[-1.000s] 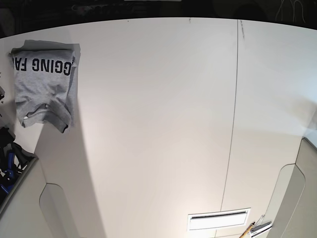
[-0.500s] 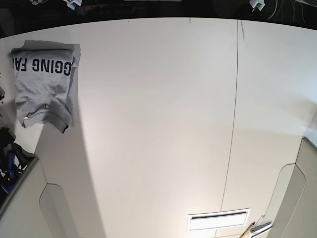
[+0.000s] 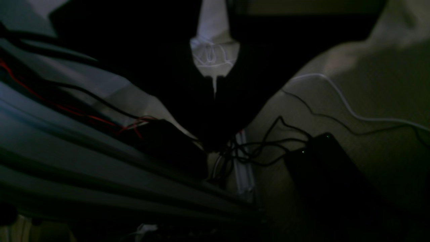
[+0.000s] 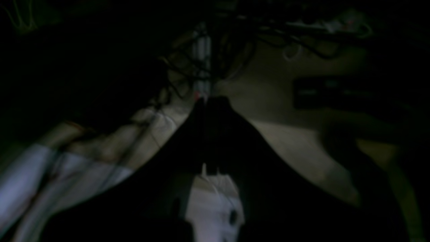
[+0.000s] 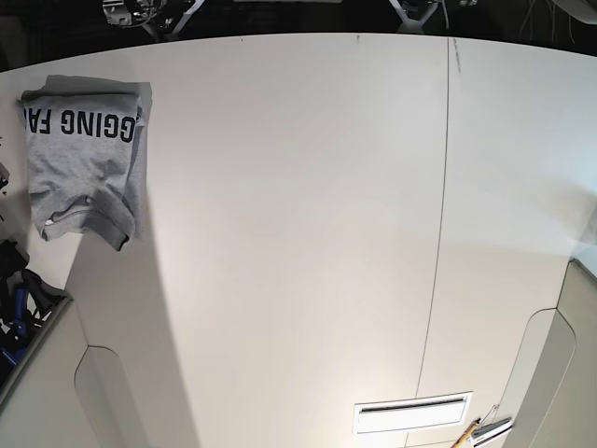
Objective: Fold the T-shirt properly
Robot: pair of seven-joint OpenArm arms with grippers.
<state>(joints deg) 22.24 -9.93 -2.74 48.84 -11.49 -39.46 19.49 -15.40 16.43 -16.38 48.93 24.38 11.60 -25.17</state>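
The folded heather-grey cotton T-shirt [image 5: 82,166] with black lettering lies at 10 o'clock on the white table [image 5: 308,233]. Both grippers, left [image 3: 215,97] and right [image 4: 205,101], are closed, empty.

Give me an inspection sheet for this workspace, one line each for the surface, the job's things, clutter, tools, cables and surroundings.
Surface: white table, a dark seam line running front to back on the base view's right.
Job's things: grey T-shirt lies folded at the table's far left edge, black lettering facing up, one sleeve sticking out of the fold.
Clutter: a white slotted item, an orange pen-like stick and other small things at the table's front right.
Tools: left tool shut, right tool shut, neither holding anything; both off the table.
Cables: black, red and white cables tangled below the left tool.
Surroundings: dark and blurred in both wrist views; blue-and-black gear beside the table's left edge.
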